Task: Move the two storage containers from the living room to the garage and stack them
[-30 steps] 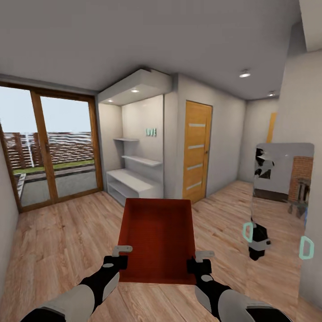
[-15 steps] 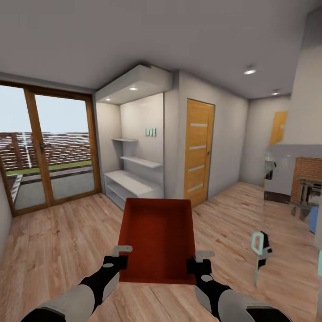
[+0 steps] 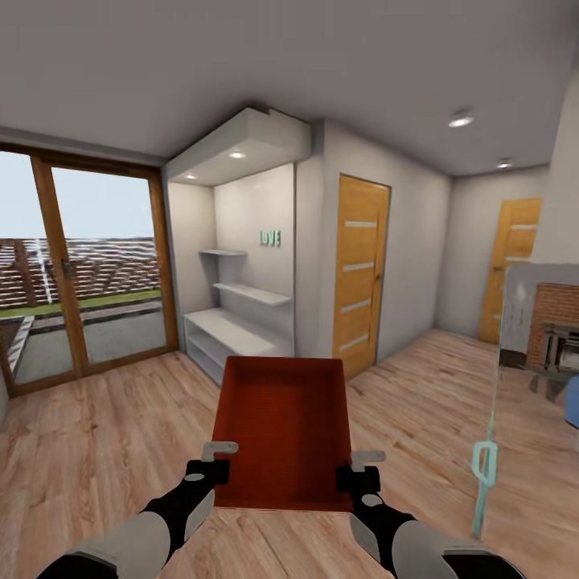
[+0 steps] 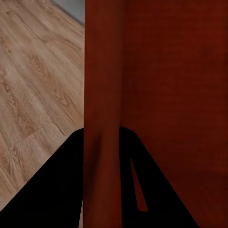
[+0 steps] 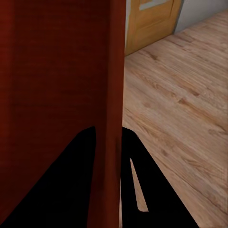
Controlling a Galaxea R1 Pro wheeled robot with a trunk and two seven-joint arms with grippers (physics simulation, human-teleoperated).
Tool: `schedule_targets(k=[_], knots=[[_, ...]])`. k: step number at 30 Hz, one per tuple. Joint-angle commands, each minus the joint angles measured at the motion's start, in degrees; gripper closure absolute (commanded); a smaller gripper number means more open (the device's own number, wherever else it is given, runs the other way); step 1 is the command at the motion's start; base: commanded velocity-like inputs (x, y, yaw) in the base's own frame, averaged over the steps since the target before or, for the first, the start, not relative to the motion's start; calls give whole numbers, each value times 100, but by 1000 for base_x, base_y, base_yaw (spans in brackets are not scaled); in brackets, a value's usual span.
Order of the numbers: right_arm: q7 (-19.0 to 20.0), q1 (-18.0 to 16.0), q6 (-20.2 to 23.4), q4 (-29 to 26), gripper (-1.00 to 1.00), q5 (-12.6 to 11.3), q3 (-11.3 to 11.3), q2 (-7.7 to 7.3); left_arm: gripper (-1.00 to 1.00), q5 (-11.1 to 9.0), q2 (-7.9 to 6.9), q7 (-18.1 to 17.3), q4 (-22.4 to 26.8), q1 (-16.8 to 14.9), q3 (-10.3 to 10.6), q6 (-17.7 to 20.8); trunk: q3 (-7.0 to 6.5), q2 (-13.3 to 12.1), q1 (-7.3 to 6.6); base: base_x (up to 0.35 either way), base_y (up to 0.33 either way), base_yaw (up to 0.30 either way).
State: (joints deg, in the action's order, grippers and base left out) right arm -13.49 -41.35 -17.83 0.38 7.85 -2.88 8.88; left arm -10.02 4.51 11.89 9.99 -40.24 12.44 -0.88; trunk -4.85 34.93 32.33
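Currently one container is carried in front of the robot's chest, well above the wood floor, with the left hand clamped on its left wall and the right hand clamped on its right wall; both wrist views show a red wall pinched between two dark fingers. The box sits level and open side up, its far end pointing toward the white shelf niche. The step in hand looks like transit out of the living room toward the garage, which is not in sight, so the task seems early: nothing is stacked yet. To do it well, both arms should keep the same height and spacing so the thin walls do not slip or twist out of the grips, and turns of the base should be smooth. Ahead stand an orange door, closed, and a second orange door further right down a passage. Glass patio doors fill the left wall. At the right edge a pale translucent panel with a teal handle stands close by; it is likely the main thing to clear when turning right.
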Motion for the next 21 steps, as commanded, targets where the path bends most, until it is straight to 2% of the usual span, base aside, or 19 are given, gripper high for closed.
schedule_targets(k=[1, 7, 12, 21], knots=[[-137, -4, -156, -12, 100, 26, -99, 0, 100, -79, -46, 120, -23, -1, -110, -9, 1, 3, 5, 322, 0, 0], [-137, -4, -151, -12, 100, 24, -99, 6, 100, -79, -46, 108, -23, -1, -110, -9, 1, 3, 5, 322, 0, -115], [-137, -4, -151, -12, 100, 24, -99, 8, 100, -79, -46, 81, -23, -1, -110, -9, 1, 3, 5, 323, 43, -260], [-137, -4, -151, -12, 100, 24, -99, 8, 100, -79, -45, 69, -23, -1, -110, -9, 1, 3, 5, 322, 157, -280]])
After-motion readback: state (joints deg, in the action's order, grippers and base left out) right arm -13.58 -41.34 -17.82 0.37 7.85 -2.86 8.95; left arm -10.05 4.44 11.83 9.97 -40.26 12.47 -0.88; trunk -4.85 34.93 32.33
